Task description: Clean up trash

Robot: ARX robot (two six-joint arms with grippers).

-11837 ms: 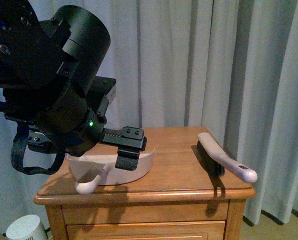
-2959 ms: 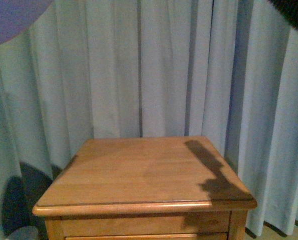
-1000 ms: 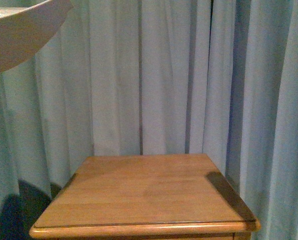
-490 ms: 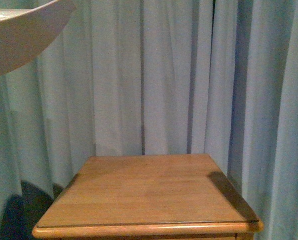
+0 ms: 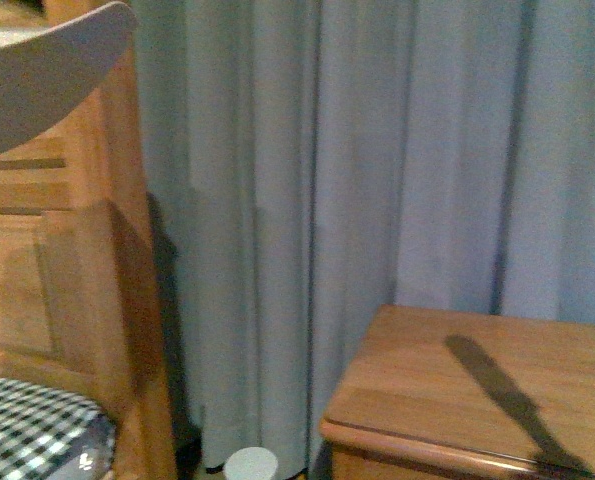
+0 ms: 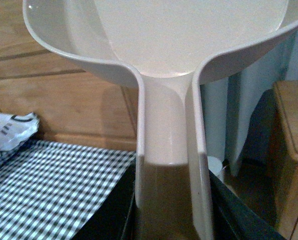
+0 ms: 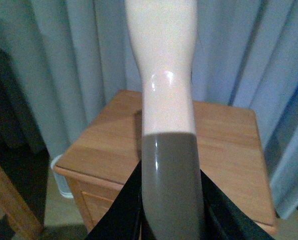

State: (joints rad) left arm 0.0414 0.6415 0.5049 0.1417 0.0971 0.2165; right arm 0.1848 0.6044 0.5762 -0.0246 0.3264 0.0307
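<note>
The front view has swung left since half a second ago: the nightstand (image 5: 477,390) now sits lower right, a headboard (image 5: 67,280) and checked bedding (image 5: 27,430) at left, the dustpan (image 5: 37,90) upper left.

Left wrist: the left gripper (image 6: 171,215) clamps the dustpan's handle above the bedding.

Right wrist: the right gripper (image 7: 171,210) grasps the brush handle (image 7: 164,75) over the nightstand.

Where the paper wad is, I cannot tell.

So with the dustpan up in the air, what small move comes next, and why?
Probably keep turning left toward the bed, with the dustpan, gripped by the left gripper, held up as it is. The pan sits high beside the headboard, well above the bin, so tipping now might miss.
</note>
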